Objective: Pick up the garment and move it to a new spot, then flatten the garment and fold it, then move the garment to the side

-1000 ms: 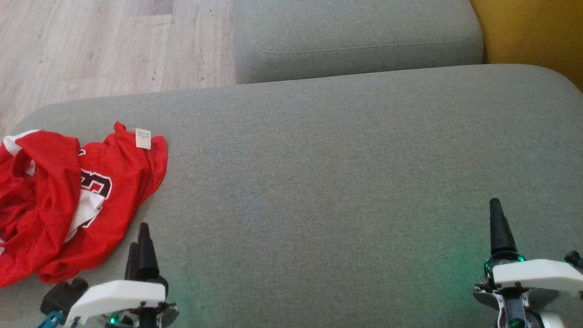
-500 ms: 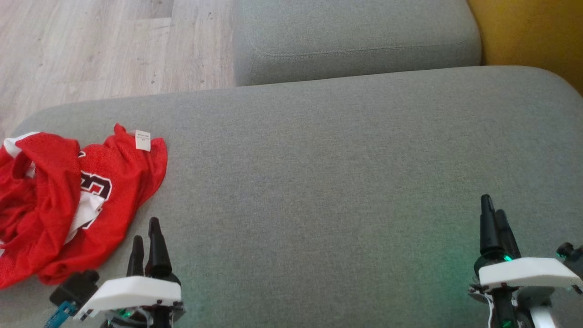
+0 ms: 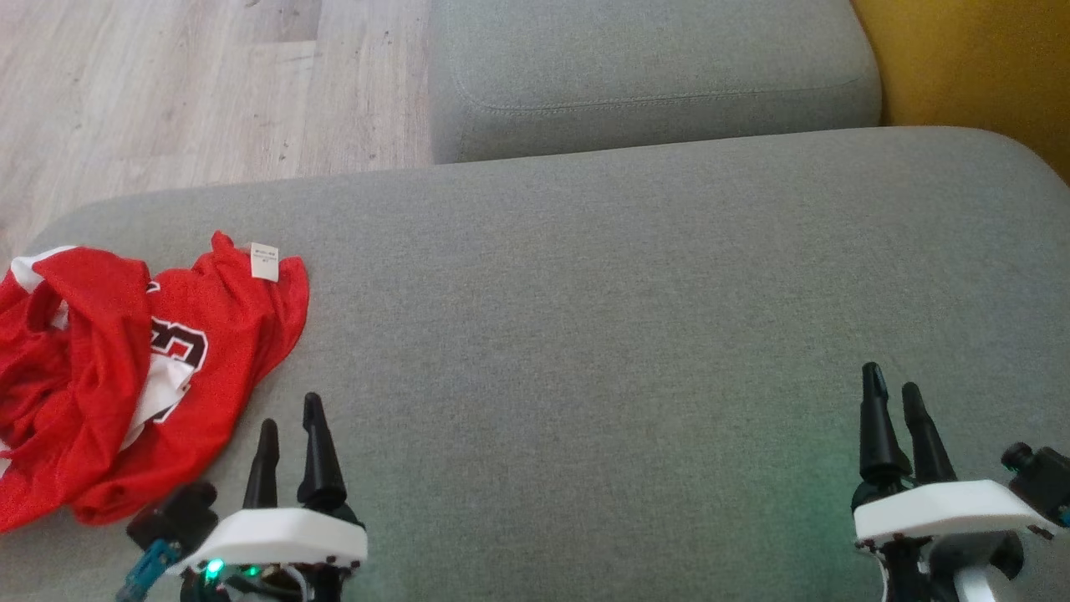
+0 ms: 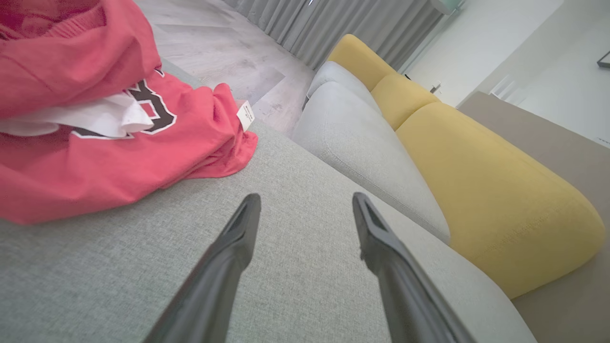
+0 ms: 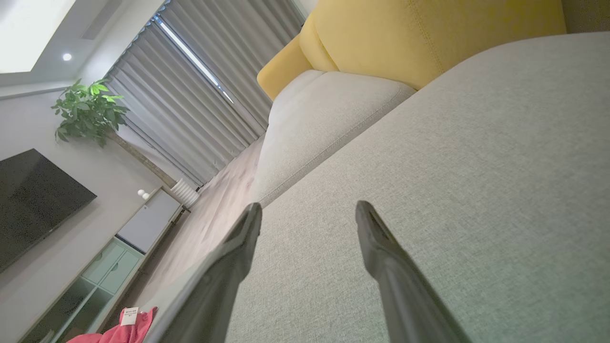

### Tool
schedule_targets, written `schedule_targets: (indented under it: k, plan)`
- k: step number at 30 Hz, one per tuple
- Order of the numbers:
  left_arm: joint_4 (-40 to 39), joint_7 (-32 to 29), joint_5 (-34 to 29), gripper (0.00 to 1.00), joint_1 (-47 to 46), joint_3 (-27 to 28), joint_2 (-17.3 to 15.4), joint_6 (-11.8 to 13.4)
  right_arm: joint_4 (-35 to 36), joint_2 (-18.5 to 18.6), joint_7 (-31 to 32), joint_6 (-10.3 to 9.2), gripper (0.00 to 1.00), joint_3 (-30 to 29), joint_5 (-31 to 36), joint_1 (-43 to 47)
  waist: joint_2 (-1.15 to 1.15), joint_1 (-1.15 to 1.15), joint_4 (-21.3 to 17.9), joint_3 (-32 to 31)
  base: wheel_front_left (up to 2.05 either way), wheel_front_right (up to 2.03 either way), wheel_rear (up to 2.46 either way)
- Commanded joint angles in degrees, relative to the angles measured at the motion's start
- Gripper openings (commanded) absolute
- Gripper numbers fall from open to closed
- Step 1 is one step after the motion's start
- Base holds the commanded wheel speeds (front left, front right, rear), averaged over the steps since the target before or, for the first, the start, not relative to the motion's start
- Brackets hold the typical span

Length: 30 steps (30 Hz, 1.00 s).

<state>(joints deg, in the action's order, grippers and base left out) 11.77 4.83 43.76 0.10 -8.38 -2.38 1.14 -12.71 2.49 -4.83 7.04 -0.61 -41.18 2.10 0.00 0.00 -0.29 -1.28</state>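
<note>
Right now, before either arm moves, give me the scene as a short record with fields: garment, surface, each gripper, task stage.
garment: red jersey, crumpled in a heap, white tag showing at its far edge
surface: grey sofa cushion, with the jersey at its left end
left gripper: open, empty, just right of the jersey and apart from it
right gripper: open, empty, over bare cushion far from the jersey
task stage: jersey not yet picked up
</note>
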Motion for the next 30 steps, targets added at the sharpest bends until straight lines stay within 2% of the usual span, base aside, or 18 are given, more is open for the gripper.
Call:
schedule_targets:
  k: [1,30]
  plan:
    - [-2.36,0.98,-2.77,1.00,-2.12,0.07,-0.35,0.54,2.66,0.27,-1.02,0.26,1.00,1.22,2.82,-1.43,0.00,0.00,-0.01,-0.11,0.00,0.00,0.00]
    - [-2.57,5.90,-21.13,1.00,-1.68,-3.68,-0.43,3.77,4.87,0.33,-5.92,0.36,1.00,3.48,23.13,0.45,0.00,0.00,0.25,-0.79,0.00,0.00,0.00]
